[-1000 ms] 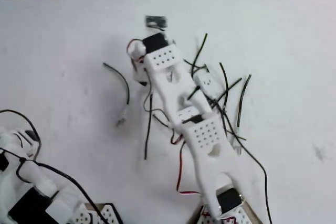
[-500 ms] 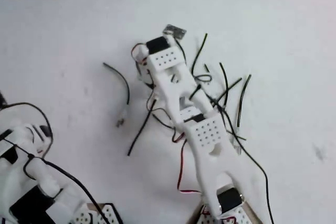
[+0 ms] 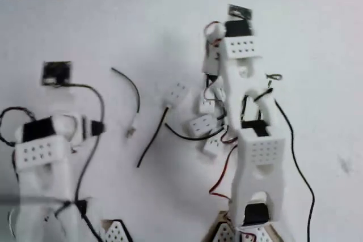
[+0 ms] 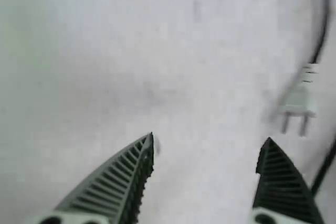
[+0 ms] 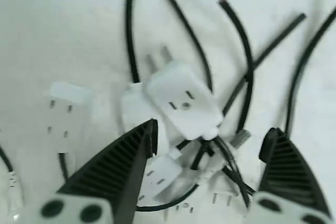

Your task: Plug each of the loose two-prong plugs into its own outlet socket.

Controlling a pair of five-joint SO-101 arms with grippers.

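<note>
A loose white two-prong plug (image 3: 131, 131) on a curved black cord lies on the table left of centre; it also lies just past my left gripper (image 4: 210, 140), off to one side as the plug (image 4: 298, 104). That gripper is open and empty above bare table. Several white outlet sockets (image 3: 201, 124) sit in a tangle of black cords mid-table. My right gripper (image 5: 213, 128) hangs open over one socket block (image 5: 182, 100), touching nothing, with a second socket (image 5: 65, 109) nearby. The right arm (image 3: 245, 77) stretches toward the far side.
The left arm (image 3: 41, 145) stands at the near left, its own black cable (image 3: 91, 140) looping beside it. Black cords (image 5: 247, 56) cross around the sockets. A red wire (image 3: 222, 173) trails by the right arm's base. Bare white table (image 3: 317, 55) lies to the far right.
The right arm swung right and toward the far edge, uncovering the sockets, which shifted along with the cords. The left arm rose from the near left corner further onto the table.
</note>
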